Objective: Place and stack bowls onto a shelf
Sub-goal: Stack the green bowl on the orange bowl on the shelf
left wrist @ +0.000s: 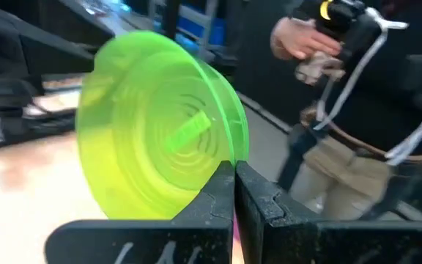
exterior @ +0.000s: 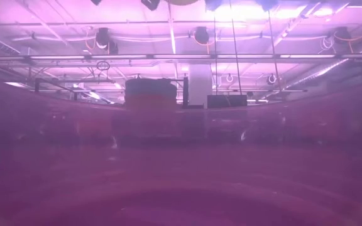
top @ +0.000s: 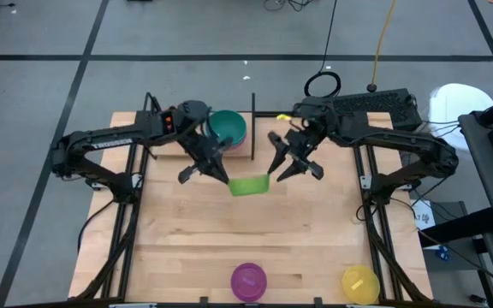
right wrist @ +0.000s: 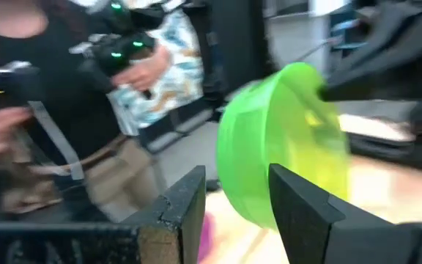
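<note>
My left gripper [left wrist: 234,176] pinches the light, stiff lime green bowl [left wrist: 160,132] by its thin rim; my right gripper [right wrist: 237,192] gapes

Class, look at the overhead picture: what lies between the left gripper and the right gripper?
In the high view, the lime green bowl lies between them: the left gripper is shut on its rim, while the right gripper stands open just beside it.

The lime green bowl [top: 249,185] had raised concentric rings on its underside. A teal bowl [top: 227,127] topped the stack, a purple bowl [top: 249,281] and a yellow bowl [top: 359,284] sat on the pale wood table [top: 315,231].
</note>
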